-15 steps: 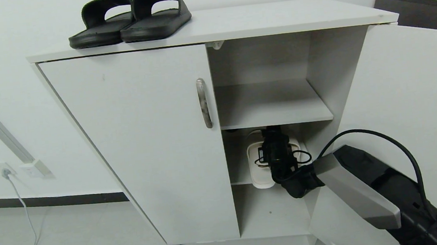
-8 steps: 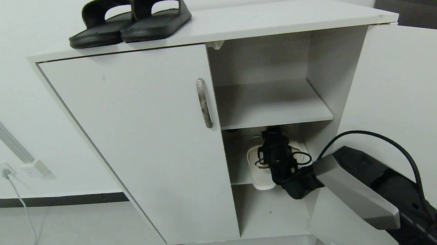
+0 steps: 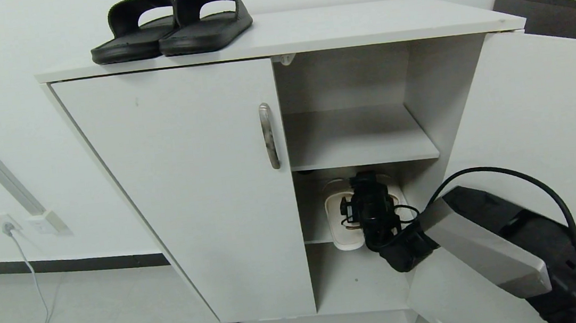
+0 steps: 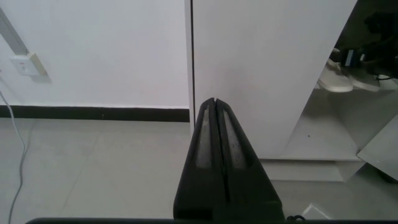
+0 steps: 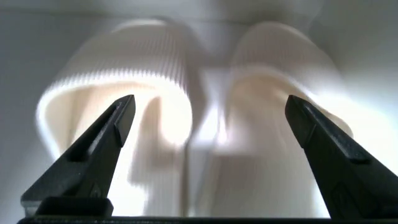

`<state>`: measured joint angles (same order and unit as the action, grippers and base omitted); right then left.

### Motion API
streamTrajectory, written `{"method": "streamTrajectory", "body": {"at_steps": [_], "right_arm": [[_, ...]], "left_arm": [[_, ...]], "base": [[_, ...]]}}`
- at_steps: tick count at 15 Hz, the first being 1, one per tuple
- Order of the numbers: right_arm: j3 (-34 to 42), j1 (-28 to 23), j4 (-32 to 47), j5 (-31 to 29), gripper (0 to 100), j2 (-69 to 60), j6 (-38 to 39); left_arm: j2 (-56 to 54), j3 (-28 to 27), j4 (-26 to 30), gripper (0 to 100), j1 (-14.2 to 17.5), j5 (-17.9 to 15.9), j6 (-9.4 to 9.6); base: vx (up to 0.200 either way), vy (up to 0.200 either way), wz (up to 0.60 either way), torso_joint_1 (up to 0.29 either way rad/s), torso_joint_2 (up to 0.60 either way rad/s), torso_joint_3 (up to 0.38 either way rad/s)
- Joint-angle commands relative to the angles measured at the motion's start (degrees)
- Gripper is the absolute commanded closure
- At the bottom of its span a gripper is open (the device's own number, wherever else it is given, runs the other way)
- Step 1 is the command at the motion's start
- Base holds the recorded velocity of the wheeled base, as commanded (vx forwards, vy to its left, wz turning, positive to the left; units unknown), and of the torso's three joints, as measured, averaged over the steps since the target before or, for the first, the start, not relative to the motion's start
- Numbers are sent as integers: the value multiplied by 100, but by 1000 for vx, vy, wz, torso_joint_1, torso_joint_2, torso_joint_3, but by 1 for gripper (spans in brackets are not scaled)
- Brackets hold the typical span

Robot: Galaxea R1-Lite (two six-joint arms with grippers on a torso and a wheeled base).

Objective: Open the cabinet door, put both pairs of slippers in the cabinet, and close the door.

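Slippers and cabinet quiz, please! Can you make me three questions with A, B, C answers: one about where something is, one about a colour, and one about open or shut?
1. Where are the black slippers?
A. on the floor
B. on top of the cabinet
C. hanging on the door handle

2. What colour is the pair inside?
A. creamy white
B. red
C. blue

3. How is the right gripper?
A. shut on a slipper
B. shut on nothing
C. open

Answers:
1. B, the head view shows them side by side on the cabinet's top board.
2. A, they look pale cream on the shelf and in the right wrist view.
3. C, the right wrist view shows its fingers spread wide apart.
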<state>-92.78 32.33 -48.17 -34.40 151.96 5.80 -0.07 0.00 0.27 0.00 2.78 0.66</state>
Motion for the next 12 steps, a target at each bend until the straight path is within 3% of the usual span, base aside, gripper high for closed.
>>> {"method": "streamTrajectory", "body": {"at_steps": [1,4,8,12], "right_arm": [[1474,186,-598,-14,0,-957,0],[3029,397,-1345,-14,0,-1748,9],[4479,696,-2355,-14,0,-2355,17],[4743,1012,-2399,-23,0,-2513,228]], "left_arm": [[7,-9,0,100,0,3,4],[7,-9,0,100,0,3,4],[7,0,0,100,0,3,4],[7,0,0,100,0,-14,4]], "base": [[0,0,0,0,0,0],[0,0,0,0,0,0],[0,0,0,0,0,0],[0,0,0,0,0,0]]}}
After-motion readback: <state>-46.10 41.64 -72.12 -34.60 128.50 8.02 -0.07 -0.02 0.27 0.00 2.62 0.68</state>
